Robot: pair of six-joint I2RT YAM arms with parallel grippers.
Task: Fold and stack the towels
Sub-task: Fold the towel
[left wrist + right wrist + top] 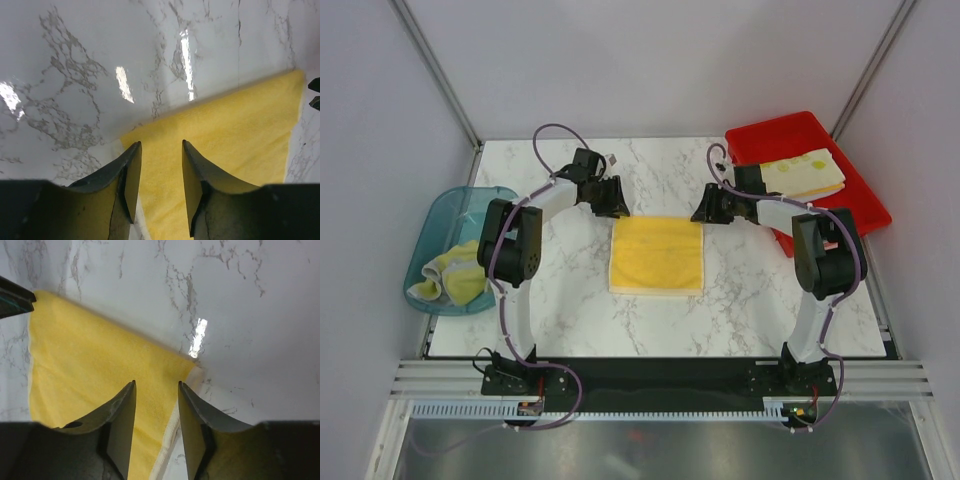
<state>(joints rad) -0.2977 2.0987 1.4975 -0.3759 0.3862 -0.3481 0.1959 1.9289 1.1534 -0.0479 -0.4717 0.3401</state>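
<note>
In the overhead view you see the folded yellow towel (pixel 657 255) lying flat on the marble worktop (pixel 570 320) at the centre of the frame. Your left hand (pixel 160 150) hangs over the towel's upper left corner. It is released, fingers apart, with yellow cloth showing between them and nothing pinched. Your right hand (pixel 156 387) sits the same way over the upper right corner, also released. You cannot tell whether either hand's fingertips touch the cloth. At the left edge of the frame a blue bin (pixel 450 215) holds crumpled towels (pixel 452 280). At the upper right a red tray (pixel 790 135) carries a pale folded towel (pixel 805 172) with yellow-green spots.
</note>
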